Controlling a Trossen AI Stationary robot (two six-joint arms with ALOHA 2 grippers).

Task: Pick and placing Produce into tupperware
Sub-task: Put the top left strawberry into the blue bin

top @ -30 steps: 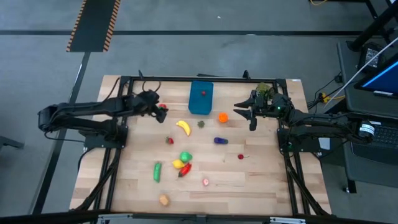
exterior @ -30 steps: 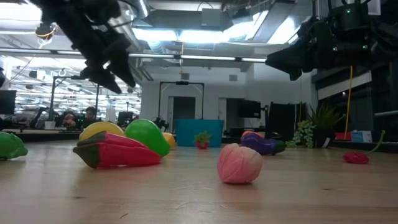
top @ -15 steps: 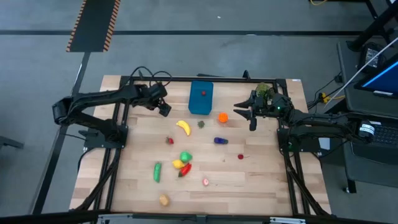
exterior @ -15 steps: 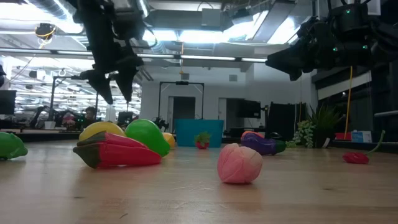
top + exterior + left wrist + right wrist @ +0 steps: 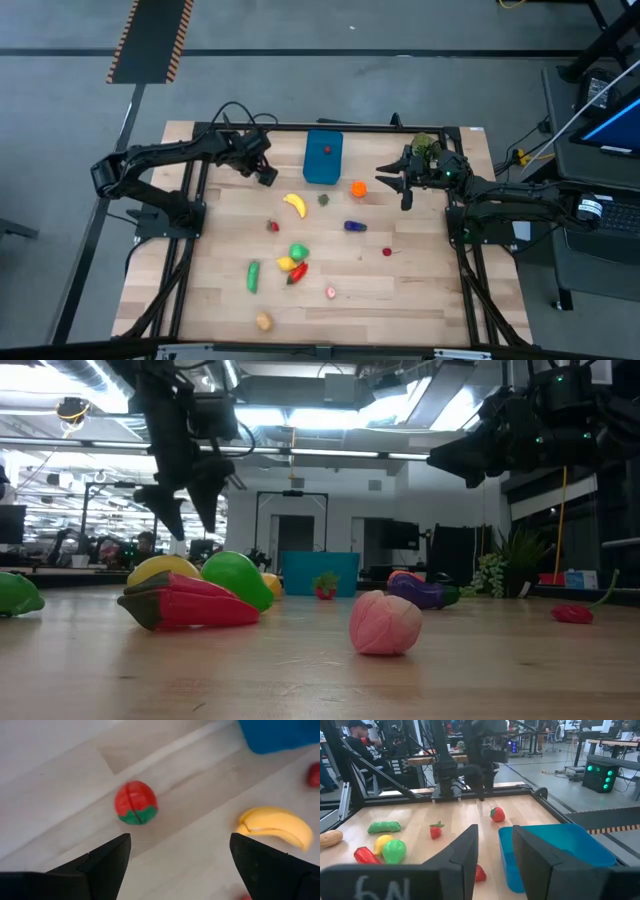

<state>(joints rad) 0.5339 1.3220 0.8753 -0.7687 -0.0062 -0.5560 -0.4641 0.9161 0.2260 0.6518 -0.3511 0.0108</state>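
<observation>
Teal-blue tupperware (image 5: 323,157), rect. w/ rounded corners, sits top centre of high view, one small red piece inside. Produce scattered mid-frame: yellow banana (image 5: 294,205), orange (image 5: 358,187), purple eggplant (image 5: 354,226), green cucumber (image 5: 252,276). Left gripper (image 5: 267,176) upper left, fingers spread wide, empty, above a red strawberry (image 5: 136,803). Right gripper (image 5: 391,184) upper right, fingers narrow, nothing held.

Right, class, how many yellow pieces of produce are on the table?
2: the banana near the blue tub, and a small yellow piece mid-table beside the green one. Others may be hidden.
</observation>
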